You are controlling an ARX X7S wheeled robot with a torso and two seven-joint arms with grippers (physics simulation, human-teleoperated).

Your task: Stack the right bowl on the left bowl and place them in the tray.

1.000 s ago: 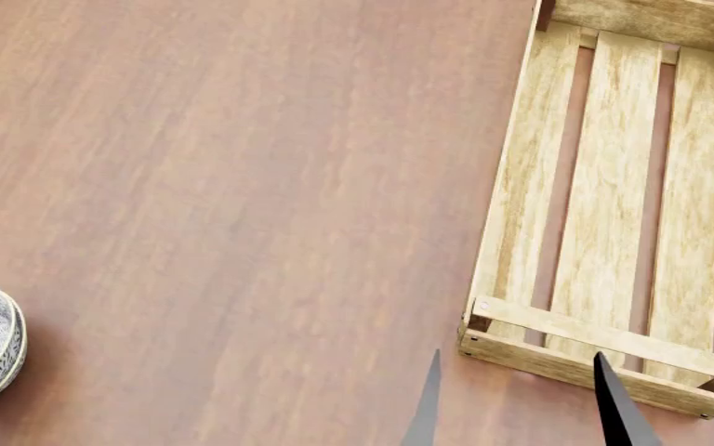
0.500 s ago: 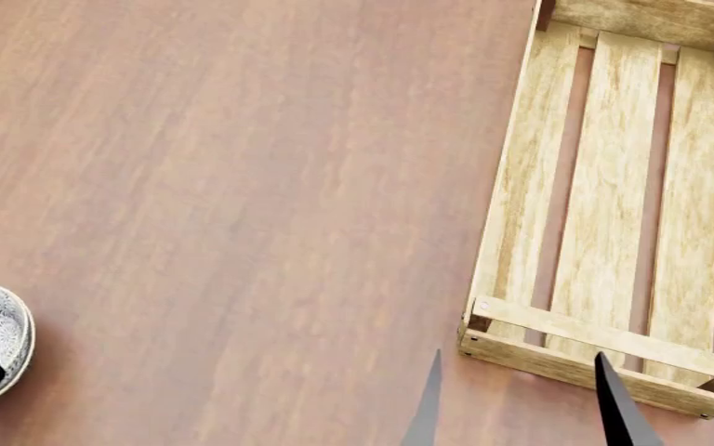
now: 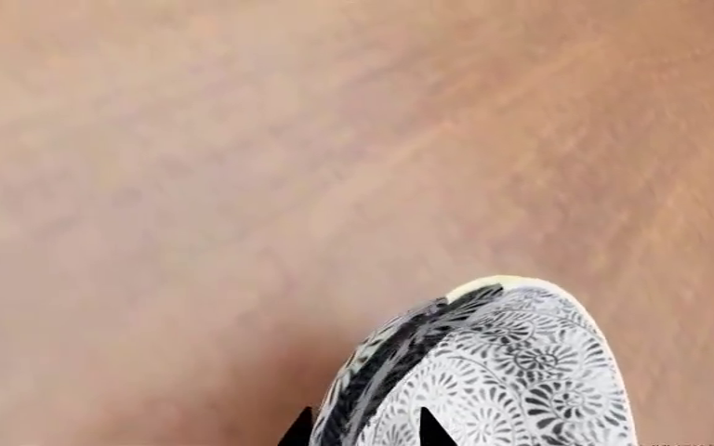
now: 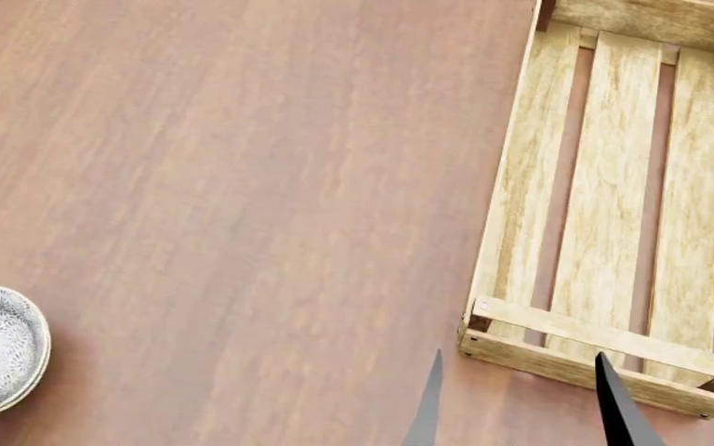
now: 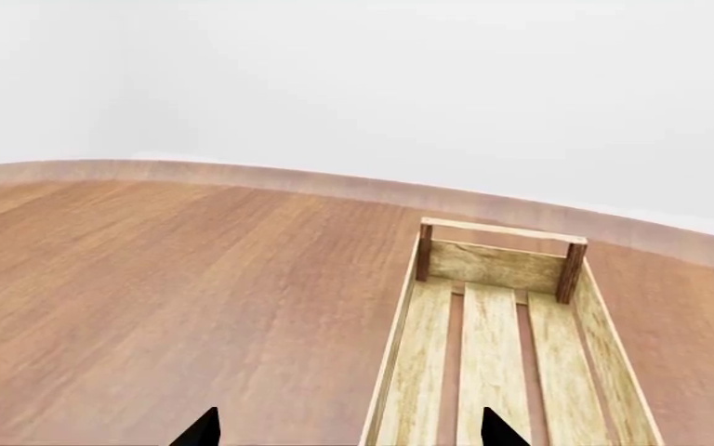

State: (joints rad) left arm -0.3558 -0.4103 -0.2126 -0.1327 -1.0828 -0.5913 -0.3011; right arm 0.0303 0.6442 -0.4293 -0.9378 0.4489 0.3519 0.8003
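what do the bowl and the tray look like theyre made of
The bowl looks like glazed ceramic: white with a fine grey floral pattern and a smooth cream rim, though a render leaves that open. The tray looks like unfinished light wood: visible grain, separate slats with gaps, darker corner posts.

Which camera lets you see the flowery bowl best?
The left wrist view: the bowl looms close, its pattern sharp. The head view shows it small at the picture's edge. The right wrist view shows none of it.

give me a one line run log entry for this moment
left fingers: pinching rim of patterned bowl, bowl at table's near-left | right gripper: open, empty, at tray's near end | tray: empty | stacking: not visible
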